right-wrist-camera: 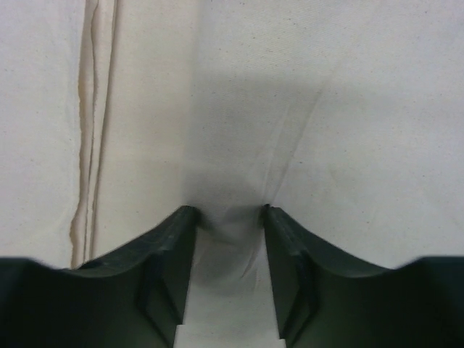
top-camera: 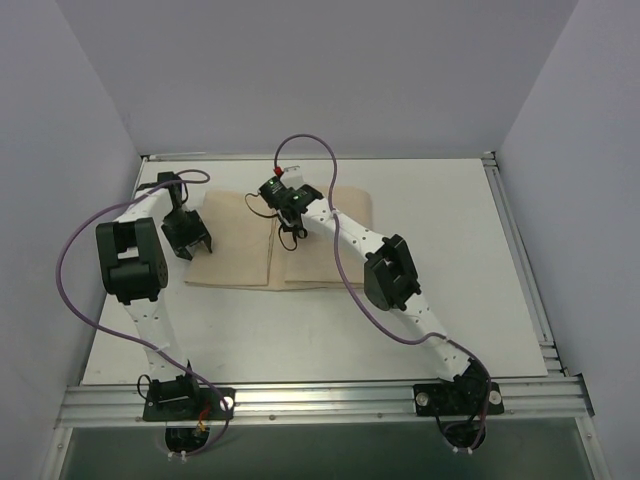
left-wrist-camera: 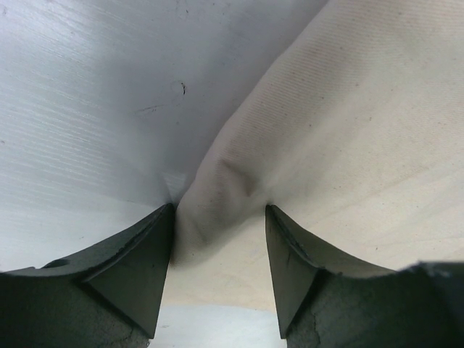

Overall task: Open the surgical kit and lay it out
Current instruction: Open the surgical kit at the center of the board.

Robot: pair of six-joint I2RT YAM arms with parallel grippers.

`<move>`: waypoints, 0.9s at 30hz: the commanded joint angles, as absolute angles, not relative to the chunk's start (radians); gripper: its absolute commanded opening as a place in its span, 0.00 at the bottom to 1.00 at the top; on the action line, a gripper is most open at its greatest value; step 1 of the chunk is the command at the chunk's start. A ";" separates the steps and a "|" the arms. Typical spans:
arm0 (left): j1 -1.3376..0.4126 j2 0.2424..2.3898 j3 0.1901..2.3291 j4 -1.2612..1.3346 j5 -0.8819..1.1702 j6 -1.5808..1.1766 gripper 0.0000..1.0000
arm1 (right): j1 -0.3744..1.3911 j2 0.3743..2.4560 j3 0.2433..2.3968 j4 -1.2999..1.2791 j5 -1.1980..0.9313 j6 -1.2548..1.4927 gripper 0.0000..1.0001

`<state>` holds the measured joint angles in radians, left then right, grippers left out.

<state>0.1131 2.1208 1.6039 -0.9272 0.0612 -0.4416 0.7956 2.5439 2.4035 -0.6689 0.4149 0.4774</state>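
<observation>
A tan cloth wrap [top-camera: 235, 258] lies flat on the white bench [top-camera: 450, 220]. It sits toward the far side of the bench, a bit left of the middle. The wrap is folded. A fold line [top-camera: 271, 255] runs down it from the far side to the near side.

The left hand [top-camera: 192, 243] is down at the left edge of the wrap. In the left wrist view, the left hand [left-wrist-camera: 217, 239] has its two dark fingers [left-wrist-camera: 138, 268] apart, about half open. One finger is on the bare bench [left-wrist-camera: 87, 109]. The other finger rests on the cloth wrap [left-wrist-camera: 348, 130]. The edge of the cloth makes a small bump between them. The cloth touches the inner side of the finger on the bench. The hand is not squeezed tight on it.

The right hand [top-camera: 291, 232] is down on the middle of the wrap, just to the right of the fold line. In the right wrist view, the right hand [right-wrist-camera: 228, 246] also has its fingers [right-wrist-camera: 304, 268] apart, with a gap between them. Both fingertips press on the cloth wrap [right-wrist-camera: 348, 109]. A soft hump of cloth stands up in the gap and touches both fingers. Small creases spread out from the hump. A folded edge [right-wrist-camera: 94, 109] of the cloth runs along the left of that view, beside the fingers but not touching them.

The rest of the cloth lies smooth and flat.
</observation>
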 commanded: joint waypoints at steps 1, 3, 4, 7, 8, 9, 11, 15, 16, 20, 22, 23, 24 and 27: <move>0.114 2.120 1.594 -0.904 0.091 -0.457 0.61 | 0.815 2.577 2.414 -0.683 0.434 0.482 0.32; 0.115 2.121 1.589 -0.900 0.092 -0.459 0.62 | 0.813 2.576 2.418 -0.683 0.434 0.477 0.24; 0.117 2.121 1.589 -0.900 0.092 -0.459 0.61 | 0.813 2.576 2.419 -0.683 0.434 0.474 0.16; 0.118 2.125 1.588 -0.900 0.094 -0.460 0.61 | 0.813 2.568 2.428 -0.684 0.440 0.469 0.05; 0.118 2.126 1.588 -0.900 0.094 -0.460 0.60 | 0.813 2.563 2.430 -0.684 0.446 0.469 0.04; 0.120 2.126 1.586 -0.900 0.092 -0.459 0.59 | 0.813 2.559 2.430 -0.677 0.448 0.465 0.03; 0.121 2.126 1.585 -0.900 0.089 -0.459 0.57 | 0.813 2.543 2.433 -0.673 0.446 0.462 0.02; 0.127 2.126 1.585 -0.905 0.084 -0.456 0.57 | 0.808 2.513 2.436 -0.664 0.456 0.451 0.05; 0.129 2.126 1.585 -0.907 0.083 -0.456 0.56 | 0.805 2.497 2.434 -0.661 0.453 0.443 0.10; 0.135 2.126 1.583 -0.907 0.080 -0.454 0.56 | 0.784 2.477 2.413 -0.653 0.431 0.449 0.09; 0.135 2.128 1.585 -0.908 0.083 -0.454 0.56 | 0.778 2.476 2.408 -0.652 0.419 0.448 0.13; 0.133 2.128 1.583 -0.908 0.083 -0.456 0.56 | 0.778 2.474 2.408 -0.653 0.414 0.445 0.18; 0.135 2.128 1.583 -0.907 0.084 -0.456 0.56 | 0.776 2.476 2.404 -0.653 0.407 0.443 0.24; 0.135 2.129 1.585 -0.904 0.087 -0.459 0.56 | 0.775 2.477 2.404 -0.655 0.397 0.440 0.24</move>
<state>0.1284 2.1208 1.6009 -0.9283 0.0731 -0.4515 0.7792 2.5435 2.4107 -0.6632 0.3954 0.4438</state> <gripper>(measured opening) 0.565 0.242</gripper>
